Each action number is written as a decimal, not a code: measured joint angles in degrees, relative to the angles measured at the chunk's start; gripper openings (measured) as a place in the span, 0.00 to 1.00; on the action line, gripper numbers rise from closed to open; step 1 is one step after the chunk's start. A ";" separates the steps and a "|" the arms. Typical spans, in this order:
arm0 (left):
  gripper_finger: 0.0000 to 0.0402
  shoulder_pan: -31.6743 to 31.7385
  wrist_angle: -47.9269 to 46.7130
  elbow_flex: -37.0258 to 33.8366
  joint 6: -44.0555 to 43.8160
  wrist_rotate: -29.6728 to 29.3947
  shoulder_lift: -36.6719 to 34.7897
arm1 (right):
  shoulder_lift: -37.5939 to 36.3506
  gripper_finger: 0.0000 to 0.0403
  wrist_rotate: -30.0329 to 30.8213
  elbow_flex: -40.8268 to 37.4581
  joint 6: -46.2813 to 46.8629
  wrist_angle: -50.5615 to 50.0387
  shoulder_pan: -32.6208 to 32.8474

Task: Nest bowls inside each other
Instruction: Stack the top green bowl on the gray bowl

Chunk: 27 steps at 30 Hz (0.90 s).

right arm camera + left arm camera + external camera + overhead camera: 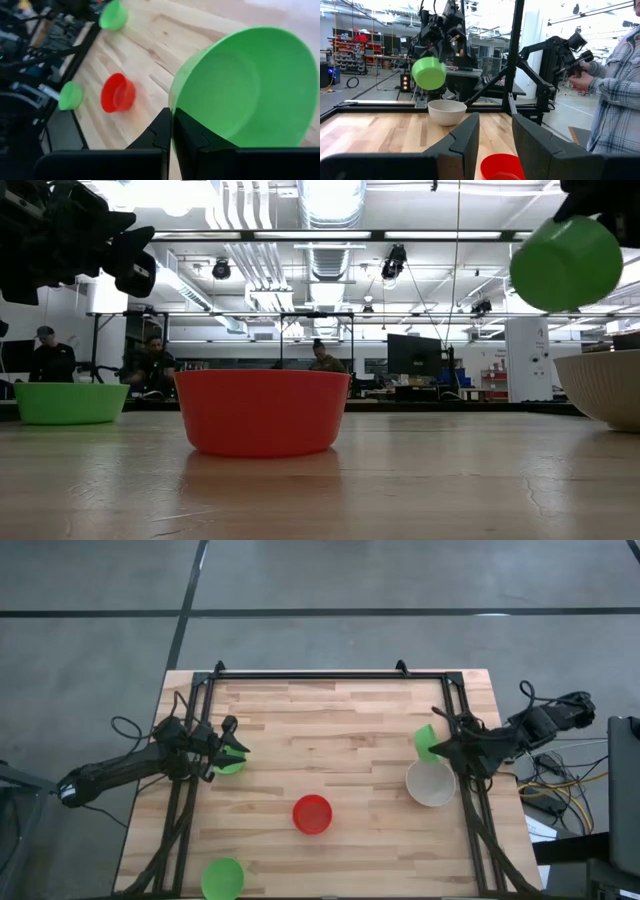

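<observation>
My right gripper (437, 748) is shut on a bright green bowl (426, 743) and holds it in the air just beyond the far side of the pale grey-white bowl (431, 783), which stands at the table's right. A red bowl (312, 814) stands on its base near the table's middle. A second green bowl (222, 878) sits at the near left. A third green bowl (70, 402) rests on the table under my left gripper (238, 750), which hangs open well above it (120, 265) with nothing between its fingers. My right gripper pinches the green bowl's rim (174, 102) between its two fingers, which come at it slanting down from the table's right. The bowl is lifted clear and tipped on its side (565, 265), its hollow facing the wrist.
Black frame rails (330, 674) run along the table's far, left and right edges. A person in a plaid shirt (620, 85) stands beyond the table's near side. Bare wood lies between the red bowl and the far rail.
</observation>
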 joint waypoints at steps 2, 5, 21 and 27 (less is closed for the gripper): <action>0.30 0.00 0.00 0.00 0.02 0.02 -0.01 | 0.74 0.02 -0.34 0.00 1.80 -1.01 0.52; 0.30 0.00 0.01 0.00 0.00 0.00 0.00 | 2.07 0.02 -1.91 0.00 4.05 -1.97 0.83; 0.30 -0.07 -0.01 0.00 0.02 0.02 -0.02 | 9.86 0.02 -12.14 0.00 15.41 -7.72 0.83; 0.30 -0.07 0.00 0.00 0.01 0.01 -0.01 | 12.45 0.02 -15.45 0.00 18.20 -8.03 0.83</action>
